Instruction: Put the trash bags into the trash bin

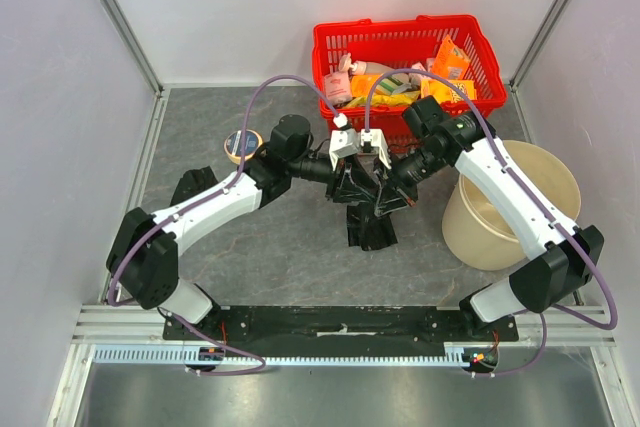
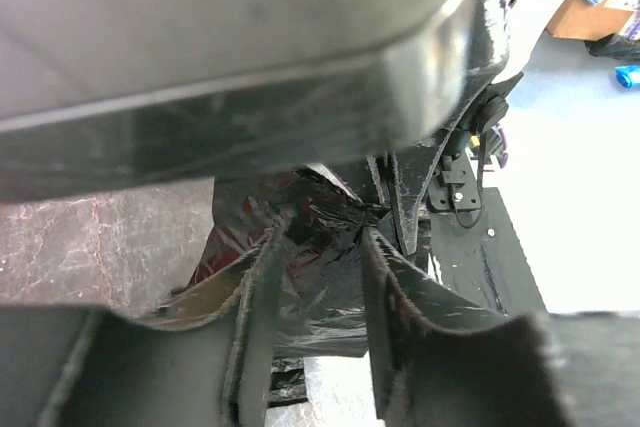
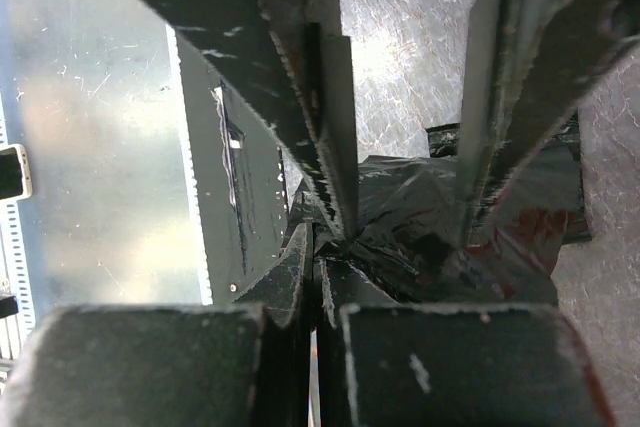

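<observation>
Arms of a two-armed rig reach in from both sides and meet at mid-worktop over a crumpled black trash bag (image 1: 372, 227). The left arm sweeps in low from its base, elbow out to the left and wrist turned toward the centre. The right arm stretches up along the right side and bends back inward, its forearm passing over the near left rim of the trash bin (image 1: 545, 162).

The left hand (image 1: 350, 185) has its fingers a little apart, closing around a wad of black film. The right hand (image 1: 385, 192), seen by its own wrist camera, is pressed together on a fold of the same bag, fingertips almost meeting. The bag's lower part trails toward the arms' bases on the worktop (image 1: 280, 257), a grey, stone-patterned sheet.

The beige bin stands at the right, mouth up, just beside the bag but apart from it. Another black bag (image 1: 192, 187) lies beside the left forearm. A tape roll (image 1: 243, 144) sits behind the left wrist. A red basket (image 1: 400, 29) of packaged goods stands at the far edge. Pale panels in metal framing wall the cell, and purple cables (image 1: 290, 80) loop above the wrists.
</observation>
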Robot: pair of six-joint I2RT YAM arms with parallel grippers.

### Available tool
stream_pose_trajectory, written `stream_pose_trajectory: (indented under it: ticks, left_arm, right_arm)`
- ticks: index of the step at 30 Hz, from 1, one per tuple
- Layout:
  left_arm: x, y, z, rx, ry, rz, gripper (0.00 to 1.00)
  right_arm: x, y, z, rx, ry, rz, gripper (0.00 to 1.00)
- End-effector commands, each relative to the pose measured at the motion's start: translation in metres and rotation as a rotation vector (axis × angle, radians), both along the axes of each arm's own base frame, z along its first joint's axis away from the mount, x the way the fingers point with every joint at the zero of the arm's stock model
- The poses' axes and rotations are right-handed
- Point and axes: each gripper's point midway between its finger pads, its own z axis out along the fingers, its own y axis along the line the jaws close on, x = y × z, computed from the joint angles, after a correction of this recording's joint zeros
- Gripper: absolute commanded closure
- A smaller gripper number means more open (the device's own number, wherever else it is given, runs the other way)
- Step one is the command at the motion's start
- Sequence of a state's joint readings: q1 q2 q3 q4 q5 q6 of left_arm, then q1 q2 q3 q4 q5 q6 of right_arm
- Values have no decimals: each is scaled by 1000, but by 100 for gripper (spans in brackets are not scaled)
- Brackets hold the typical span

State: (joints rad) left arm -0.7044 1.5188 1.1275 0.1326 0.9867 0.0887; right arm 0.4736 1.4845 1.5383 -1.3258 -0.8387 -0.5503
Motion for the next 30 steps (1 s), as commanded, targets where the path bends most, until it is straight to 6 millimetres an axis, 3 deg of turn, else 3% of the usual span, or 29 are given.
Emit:
stream_pose_trajectory:
  ticks: [1, 5, 7, 11, 16, 22, 24, 28, 30]
  left_arm:
    - [-3, -5, 13, -36, 3, -24, 62]
    - [-6, -6, 14, -39, 12, -42, 81]
    - [-9, -6, 14, -39, 15, -56, 98]
    - [-12, -3, 10, -35, 16, -64, 98]
    - [-17, 5, 2, -15, -16, -70, 98]
    - [-17, 16, 0, 0, -52, -51, 98]
    - [-17, 19, 0, 0, -56, -49, 98]
    - [-18, 19, 2, -4, -49, -51, 98]
    - [-17, 18, 5, -10, -47, -51, 98]
  right_arm:
    - [-3, 3, 14, 38, -3, 5, 100]
    - [-3, 3, 15, 38, -7, 4, 100]
    - [-3, 2, 14, 33, -6, 3, 100]
    - [1, -1, 13, 10, -24, -10, 100]
    - [6, -6, 12, -25, -47, -39, 87]
    - [10, -13, 11, -51, -64, -64, 84]
    - [8, -13, 11, -50, -63, -62, 86]
    - [10, -13, 11, -47, -62, -65, 100]
    - [10, -13, 10, -51, -58, -64, 100]
